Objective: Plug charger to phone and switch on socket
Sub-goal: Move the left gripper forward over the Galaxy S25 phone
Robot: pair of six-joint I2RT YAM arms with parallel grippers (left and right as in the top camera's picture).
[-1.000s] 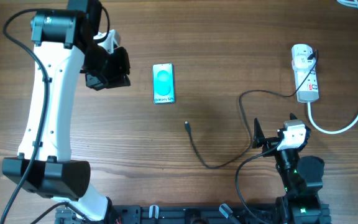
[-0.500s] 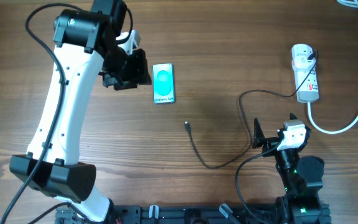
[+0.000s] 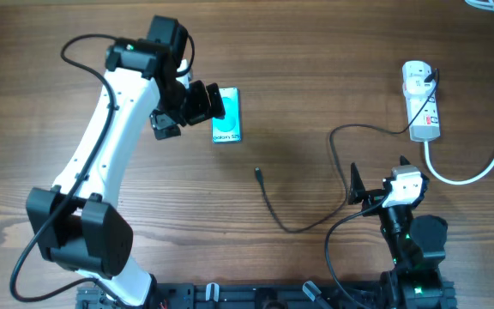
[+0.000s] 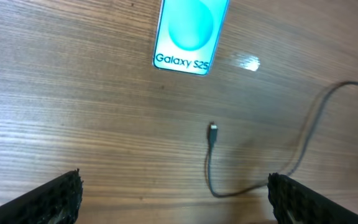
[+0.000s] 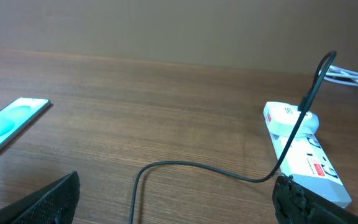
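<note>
fingertips (image 4: pixel 55 196) of the left gripper (image 4: pixel 173 182) sit in the bottom corners of its wrist view, spread wide and holding nothing. just beyond them, on bare table (image 4: pixel 73 112), lies the charger (image 4: pixel 212 132). its small plug tip points up the frame toward the phone (image 4: pixel 190 31), and its last stretch runs roughly in line with the phone's long axis. tip and phone are apart, with the phone's text end the nearer one. the coming move turns on that: the phone lies ahead of the open fingers and slightly to one side, so a short reach forward and down should do.

from overhead, the left gripper hovers just beside the phone's long edge. the right gripper (image 3: pixel 360 197) is parked low by its base, also wide open and empty. the plug tip lies between the two arms, the left looking somewhat nearer.

farthest off is the socket (image 3: pixel 421 112), which the left wrist camera misses entirely. the right wrist view shows it close, with the black cable arching into its adapter, so the switch probably falls to the right arm.
</note>
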